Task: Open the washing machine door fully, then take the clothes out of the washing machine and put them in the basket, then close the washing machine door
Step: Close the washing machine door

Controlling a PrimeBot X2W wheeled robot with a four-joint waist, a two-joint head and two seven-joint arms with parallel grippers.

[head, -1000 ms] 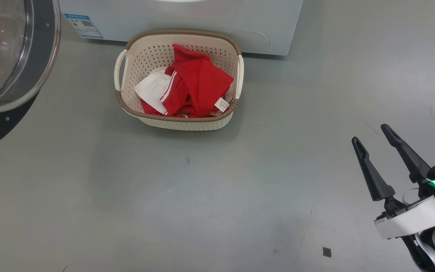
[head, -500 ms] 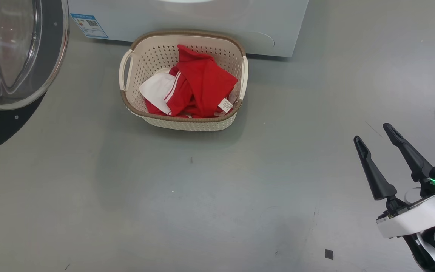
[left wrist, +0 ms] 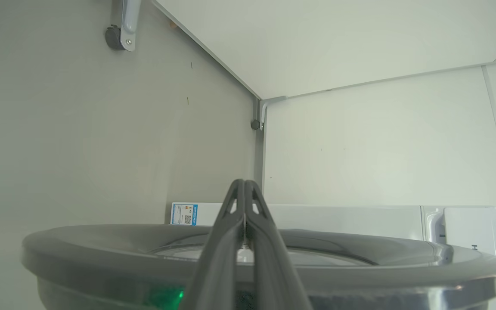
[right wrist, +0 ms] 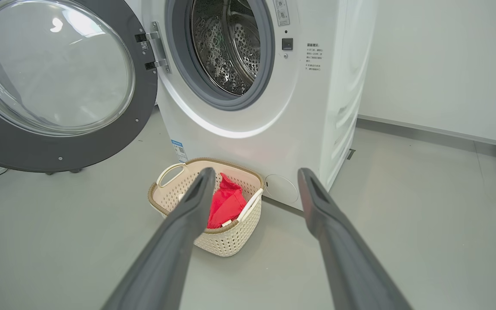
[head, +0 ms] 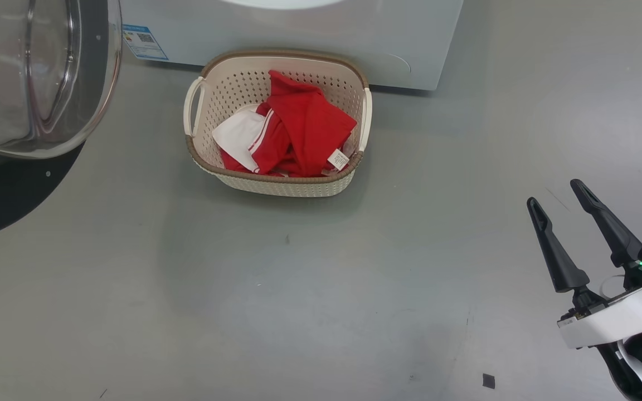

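The washing machine door stands swung open at the upper left, its glass bowl bulging from the black rim. The white washing machine shows its steel drum with no fabric visible in it. The cream basket sits on the floor against the machine's front, and the red and white clothes lie inside it. My right gripper hovers open at the lower right, well clear of the basket. My left gripper is shut and empty, held just in front of the door's rim; contact is unclear.
Grey floor spreads around the basket. A blue sticker marks the machine's lower left corner, and a round cover sits low on its front. White wall panels and a caster show beyond the door. A small dark patch lies on the floor.
The head camera has shifted, so basket and machine sit slightly right and lower. The door's edge reaches further into the view toward the basket. Both grippers keep their states.
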